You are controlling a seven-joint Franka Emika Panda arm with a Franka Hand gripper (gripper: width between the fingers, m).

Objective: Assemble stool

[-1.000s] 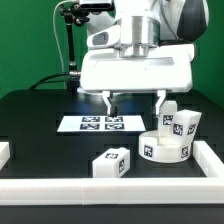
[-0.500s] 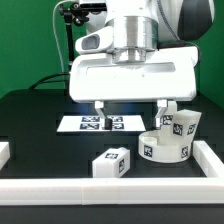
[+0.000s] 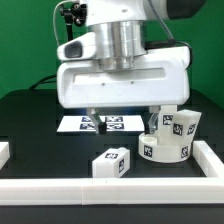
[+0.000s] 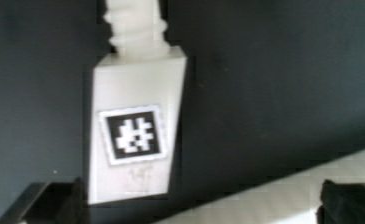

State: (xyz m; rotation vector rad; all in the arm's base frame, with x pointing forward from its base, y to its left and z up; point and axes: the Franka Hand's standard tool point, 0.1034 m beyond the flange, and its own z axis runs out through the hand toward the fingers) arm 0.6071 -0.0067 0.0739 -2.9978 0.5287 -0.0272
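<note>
- White plastic round disc seat (image 3: 168,152): black-and-white square tag on its side.
- Small white blocky plastic leg (image 3: 112,163): black-and-white tag too.
- Thin flat white marker board (image 3: 100,123): black square tags in a grid.
- Matte black surface (image 3: 45,135), white border rails (image 3: 110,188), green backdrop (image 3: 25,50) behind.

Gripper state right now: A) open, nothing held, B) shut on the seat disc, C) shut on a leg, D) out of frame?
A: the gripper has its jaws wide apart with nothing between them, and the loose leg lies on the table, apart from it.
</note>
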